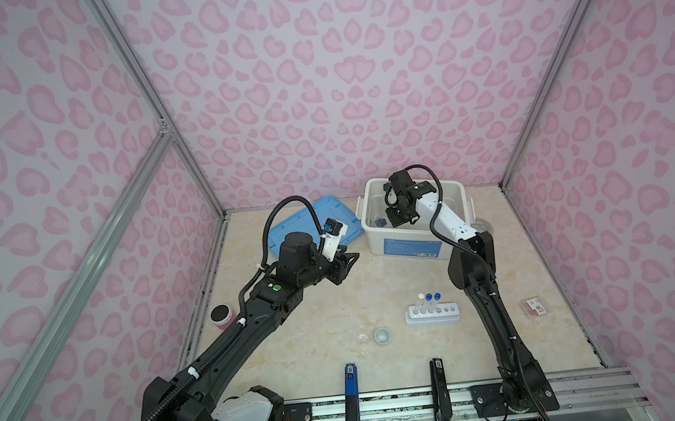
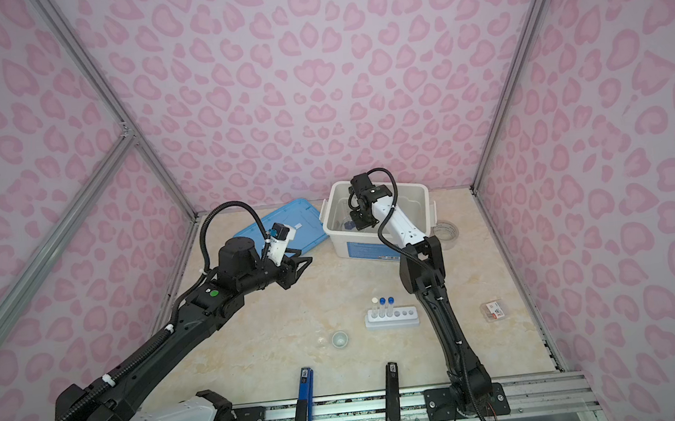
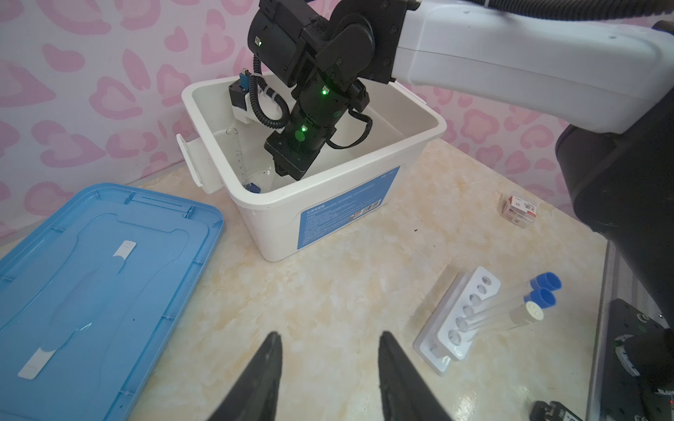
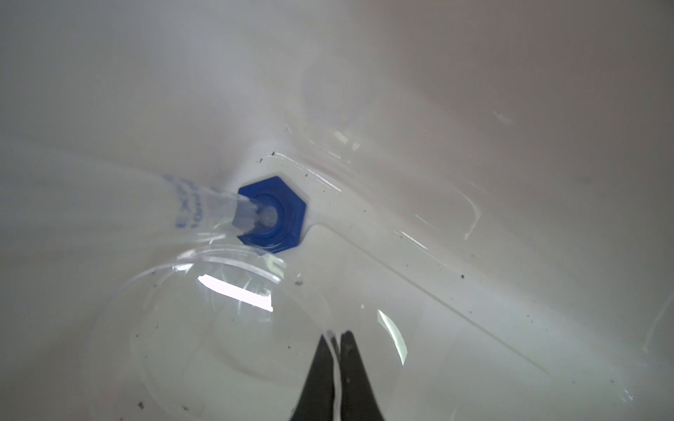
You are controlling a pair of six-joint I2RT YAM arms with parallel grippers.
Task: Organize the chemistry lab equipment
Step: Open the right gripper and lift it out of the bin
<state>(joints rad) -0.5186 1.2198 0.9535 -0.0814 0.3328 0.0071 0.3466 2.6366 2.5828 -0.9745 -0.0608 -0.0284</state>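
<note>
**A:** In both top views the right gripper (image 1: pixel 391 222) dips into the white bin (image 1: pixel 413 243). Why?

**B:** To set gear down low, I judge. The left gripper (image 2: pixel 303 269) hovers half open and empty near the blue lid (image 2: pixel 287 224). The rack (image 2: pixel 391 318), three capped tubes (image 2: pixel 382 305) and the cup (image 2: pixel 339 339) stand outside the bin.

**A:** Left wrist view?

**B:** Black prongs sit apart over the marbled table (image 3: pixel 328 291). The tubes sit in rack holes. The cylinder (image 3: pixel 240 156) stands upright in the bin.

**A:** Right wrist view?

**B:** The jaws are closed, seemingly pinching the thin rim of the clear dish (image 4: pixel 219 328). It lies on the glossy bin floor, just beside the cylinder's hexagonal blue base.
</note>
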